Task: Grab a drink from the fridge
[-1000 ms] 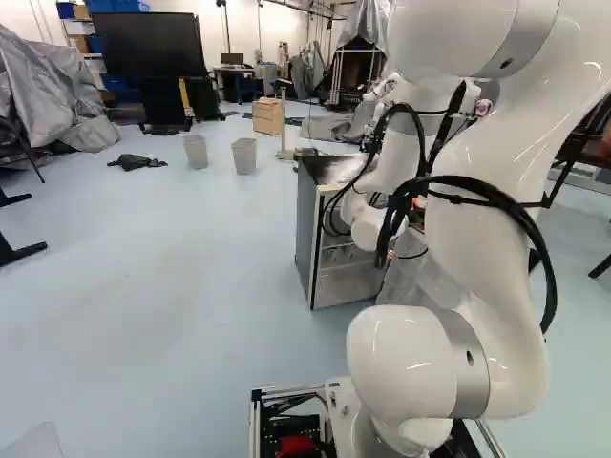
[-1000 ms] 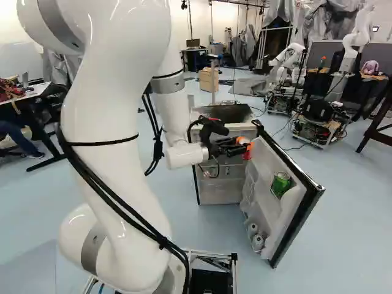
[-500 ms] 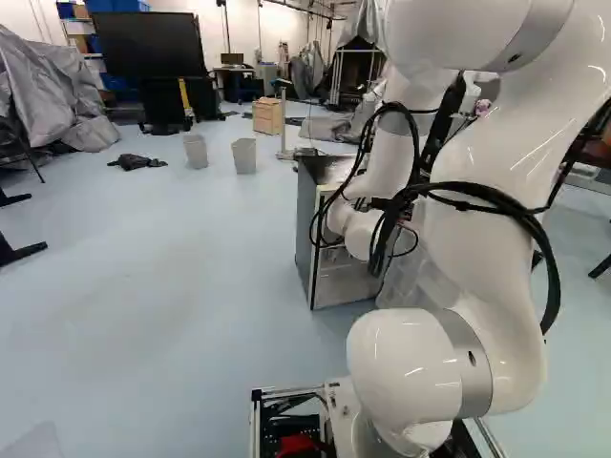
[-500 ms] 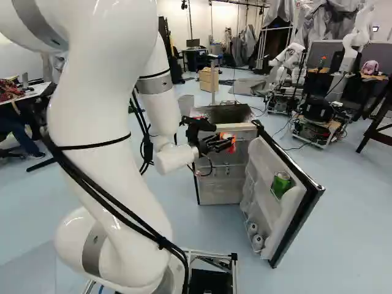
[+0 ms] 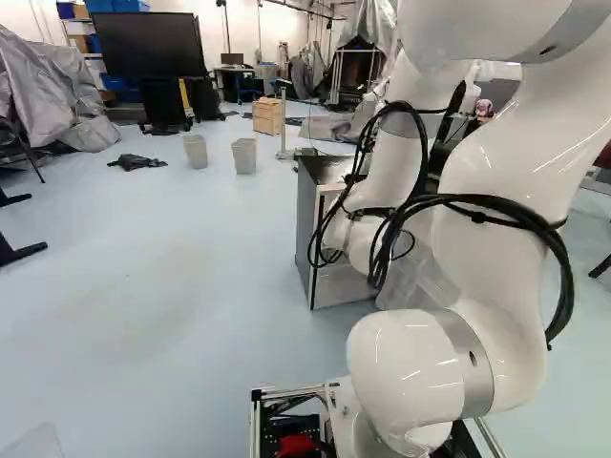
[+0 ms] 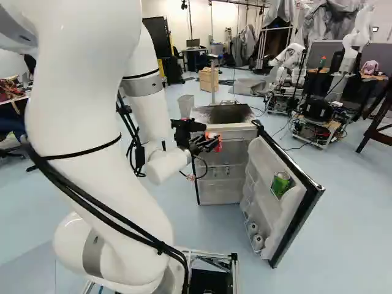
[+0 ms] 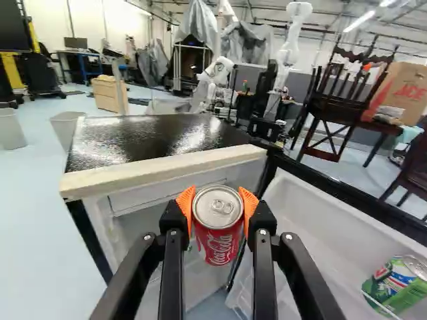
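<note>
One red soda can stands upright, clamped in my pincer, upper middle of the right base view, near the open mini fridge.

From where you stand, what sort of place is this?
Probably a robotics lab or workshop: another white robot arm stands across the room, grey plastic sheeting drapes equipment, and a small open fridge sits directly on the floor.

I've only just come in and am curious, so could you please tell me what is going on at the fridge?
A white robot arm has a red metal drink can gripped between the orange pads of its black two-fingered gripper, just in front of the small fridge. The white-lined door stands open, holding a green can.
</note>
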Controlling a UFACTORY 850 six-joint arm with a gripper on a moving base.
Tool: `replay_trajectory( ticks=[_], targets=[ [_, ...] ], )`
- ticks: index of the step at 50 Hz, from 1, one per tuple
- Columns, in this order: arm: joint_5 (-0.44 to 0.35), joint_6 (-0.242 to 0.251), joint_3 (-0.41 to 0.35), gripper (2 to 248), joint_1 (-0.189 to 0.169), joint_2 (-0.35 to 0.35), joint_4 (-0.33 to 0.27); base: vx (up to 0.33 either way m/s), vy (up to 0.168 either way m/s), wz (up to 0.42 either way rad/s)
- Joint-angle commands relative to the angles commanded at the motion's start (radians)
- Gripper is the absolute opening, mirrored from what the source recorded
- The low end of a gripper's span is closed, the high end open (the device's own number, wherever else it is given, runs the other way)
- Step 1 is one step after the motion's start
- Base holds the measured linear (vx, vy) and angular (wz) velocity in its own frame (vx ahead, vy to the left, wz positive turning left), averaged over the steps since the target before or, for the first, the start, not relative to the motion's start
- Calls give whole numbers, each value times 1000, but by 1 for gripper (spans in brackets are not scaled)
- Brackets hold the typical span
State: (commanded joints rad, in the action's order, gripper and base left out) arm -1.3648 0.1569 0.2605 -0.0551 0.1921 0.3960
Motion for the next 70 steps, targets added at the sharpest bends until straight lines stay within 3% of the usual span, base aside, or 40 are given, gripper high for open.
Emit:
replay_trajectory(
  ticks=[17,35,53,70],
  targets=[
    [15,0,-6,96,0,-39,-145,0,0,0],
    [106,0,-13,96,0,-94,-253,0,0,0],
    [202,0,-19,96,0,-150,-319,0,0,0],
    [246,0,-25,96,0,-203,-334,0,0,0]
  ],
)
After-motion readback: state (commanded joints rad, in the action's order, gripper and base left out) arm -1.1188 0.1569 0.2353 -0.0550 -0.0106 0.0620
